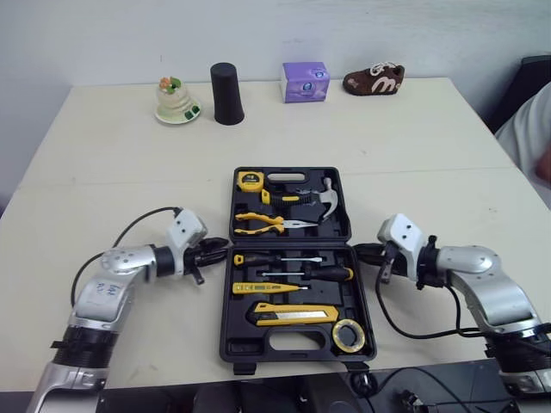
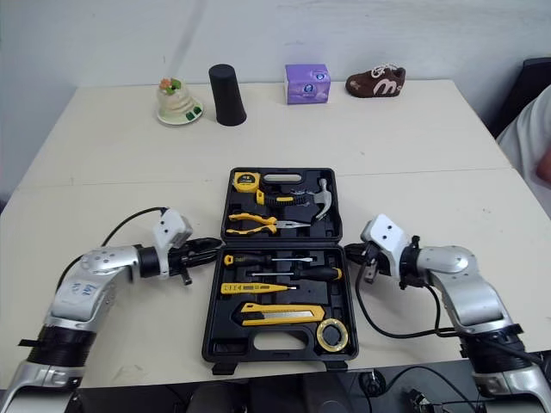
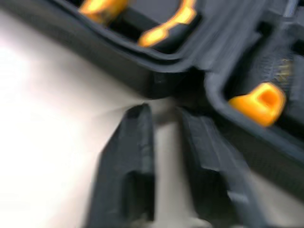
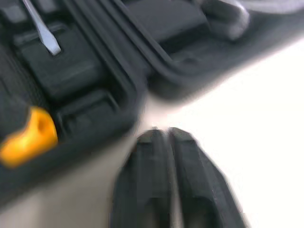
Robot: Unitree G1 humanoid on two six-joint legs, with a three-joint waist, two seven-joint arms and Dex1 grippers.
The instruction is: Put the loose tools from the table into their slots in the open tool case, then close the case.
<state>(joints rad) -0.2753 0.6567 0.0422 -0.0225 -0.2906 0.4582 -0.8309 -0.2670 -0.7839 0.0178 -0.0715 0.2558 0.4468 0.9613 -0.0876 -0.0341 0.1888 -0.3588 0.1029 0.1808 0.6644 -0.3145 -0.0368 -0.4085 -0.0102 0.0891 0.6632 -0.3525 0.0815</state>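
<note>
Closing is the step I judge to be left, since I see no loose tool on the surface around the tool case (image 1: 226,303). It lies open and flat between my two sets of fingers. My left fingers (image 1: 215,251) are a little spread with nothing between them. My right fingers (image 1: 366,252) are pressed together and also empty. Both sets of tips sit just beside the case's side walls, where its two halves meet at the hinge.

That position is my main worry. If I lift a half from this close to the hinge, I have poor leverage. The smooth wall could slip off my tips and the half could drop back.

If one side pushes harder than the other, the whole case could skate across the surface towards the weaker fingers.

The hammer (image 1: 325,196) and pliers (image 1: 267,224) lie in the half beyond my fingertips. If they sit loosely, they could tumble out as that half swings over.

The tape roll (image 1: 349,334), on the nearer side of my right fingers, could block the latch if it stands proud.

Any fingers left at the seam could get pinched.
</note>
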